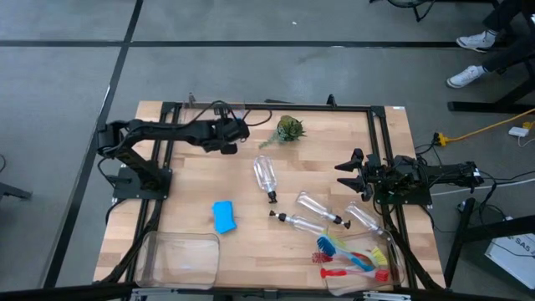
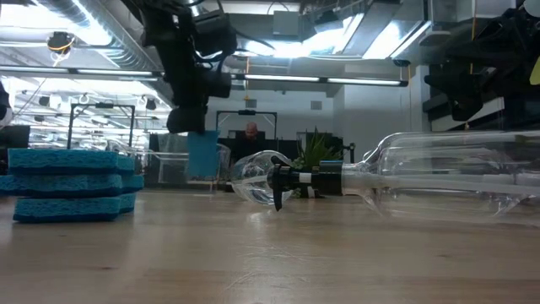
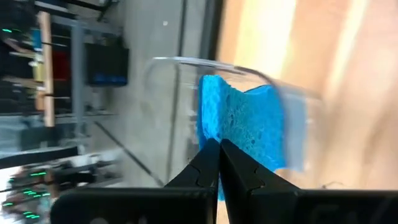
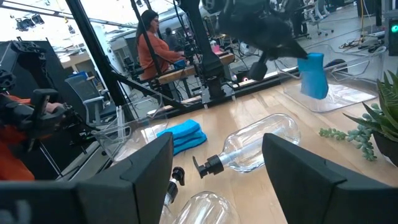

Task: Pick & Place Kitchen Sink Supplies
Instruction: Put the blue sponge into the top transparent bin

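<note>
Closest to the low camera, a clear bottle [image 2: 456,176] lies on its side on the counter [image 1: 192,180], black pump pointing left. Beyond its pump, a second bottle [image 2: 256,177] also lies on its side. To the left, near the lens, sits a stack of blue sponges [image 2: 72,181].

From above, four bottles lie on the counter. One [image 1: 266,176] is at the centre, and three more [image 1: 318,206] [image 1: 301,224] [image 1: 364,219] lie to its near right, close together. The stack of sponges lies flat left of them, well apart, with a clear bin [image 1: 149,251] just in front of it at the near-left corner. At the near-right corner, another bin [image 1: 401,269] holds the red, blue and yellow-green brushes [image 1: 351,259]. A small plant [image 1: 288,128] stands at the far edge.

The left arm [image 1: 167,134] reaches across the far-left part of the counter. Its jaws are closed on another sponge [image 3: 245,121], pinching it at one edge so that it hangs upright in the air. This held sponge [image 4: 312,74] is over a third clear bin [image 4: 339,94] at the far side, clear of the bin floor.

The right arm [image 1: 418,176] waits at the right edge, about midway between near and far. Its jaws are partly open and hold nothing, and they face the central bottle [image 4: 255,149].

People [image 4: 152,43] sit at desks in the room behind.
</note>
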`<state>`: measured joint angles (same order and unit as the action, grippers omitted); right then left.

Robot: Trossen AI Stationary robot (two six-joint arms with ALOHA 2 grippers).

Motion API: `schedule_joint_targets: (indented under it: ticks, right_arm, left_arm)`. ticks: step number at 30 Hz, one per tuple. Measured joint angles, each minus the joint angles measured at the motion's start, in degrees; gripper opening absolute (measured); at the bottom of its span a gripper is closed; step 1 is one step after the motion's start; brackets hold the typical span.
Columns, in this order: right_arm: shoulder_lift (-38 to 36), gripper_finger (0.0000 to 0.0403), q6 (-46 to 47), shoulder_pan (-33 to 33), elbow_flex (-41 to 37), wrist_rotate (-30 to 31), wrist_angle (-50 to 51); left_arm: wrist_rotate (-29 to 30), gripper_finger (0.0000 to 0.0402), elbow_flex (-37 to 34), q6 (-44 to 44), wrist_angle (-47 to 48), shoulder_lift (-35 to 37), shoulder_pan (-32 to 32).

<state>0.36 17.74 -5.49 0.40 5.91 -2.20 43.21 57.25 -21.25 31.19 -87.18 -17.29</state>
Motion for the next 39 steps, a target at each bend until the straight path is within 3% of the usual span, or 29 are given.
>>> schedule_joint_targets:
  ticks: [13, 21, 29, 39]
  right_arm:
    - [0.0, 0.0245, 0.0, 0.01, 0.0, -0.01, 0.02]
    - [0.01, 0.0245, 0.0, 0.01, 0.0, 0.0, 0.0]
    - [0.0, 0.0245, -0.02, 0.02, 0.0, 0.0, 0.02]
    - [0.02, 0.0245, -0.02, 0.0, 0.0, 0.0, 0.02]
  left_arm:
    - [-8.64, 0.0003, -1.05, 11.97, 3.25, 0.0, 1.98]
    - [-8.79, 0.0007, -1.81, 13.22, 3.04, 0.0, 0.96]
    - [-13.68, 0.0003, -1.75, 14.94, 2.87, 0.25, 1.42]
    - [-17.8, 0.0034, -1.84, 20.7, 2.98, 2.52, 1.83]
